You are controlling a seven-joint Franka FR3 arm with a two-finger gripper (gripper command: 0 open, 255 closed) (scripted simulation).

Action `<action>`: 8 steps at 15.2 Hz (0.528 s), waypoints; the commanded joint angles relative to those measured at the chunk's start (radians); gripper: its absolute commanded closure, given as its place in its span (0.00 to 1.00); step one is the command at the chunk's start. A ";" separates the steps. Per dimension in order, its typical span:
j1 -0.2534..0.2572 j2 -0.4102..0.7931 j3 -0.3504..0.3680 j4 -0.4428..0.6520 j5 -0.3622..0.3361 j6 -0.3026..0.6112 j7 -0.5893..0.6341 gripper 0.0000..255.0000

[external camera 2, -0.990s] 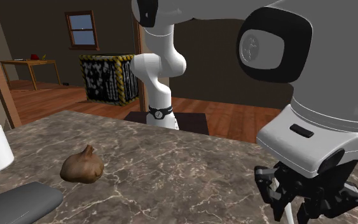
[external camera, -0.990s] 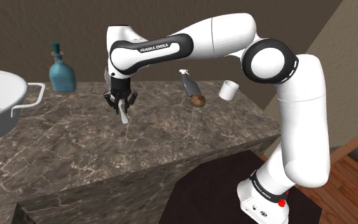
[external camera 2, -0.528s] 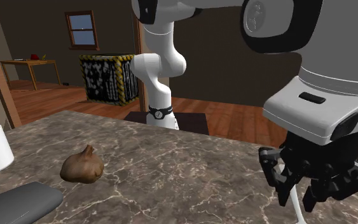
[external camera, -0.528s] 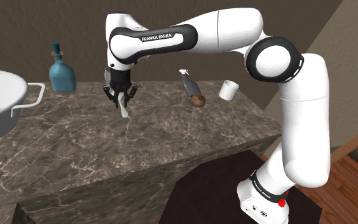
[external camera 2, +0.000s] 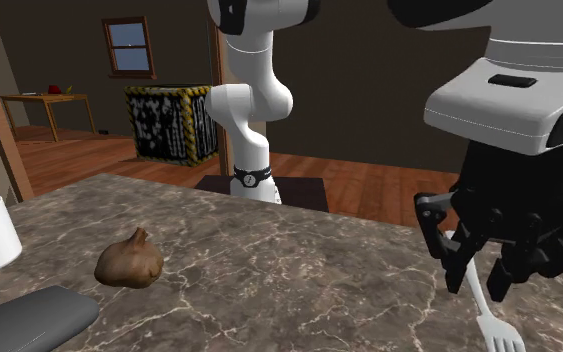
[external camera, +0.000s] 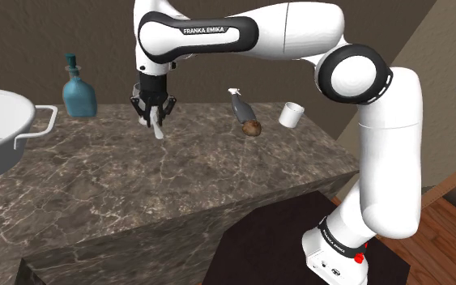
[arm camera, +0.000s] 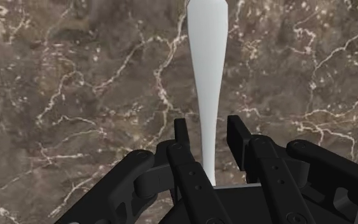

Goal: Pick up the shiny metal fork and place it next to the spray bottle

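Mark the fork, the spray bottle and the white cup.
fork (external camera 2: 497,332), second exterior view, on its tined head.
spray bottle (external camera: 240,111), shoulder view, on its grey body.
white cup (external camera: 291,115), shoulder view, on its side wall.

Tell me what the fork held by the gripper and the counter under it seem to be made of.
The fork is drawn plain white with a flat, dull finish. No metal shine shows, so its material stays open. The counter looks like brown marble or a similar stone: pale veins run irregularly across its dark surface.
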 commanded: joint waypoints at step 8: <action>0.007 -0.010 0.003 0.108 0.003 -0.117 0.004 1.00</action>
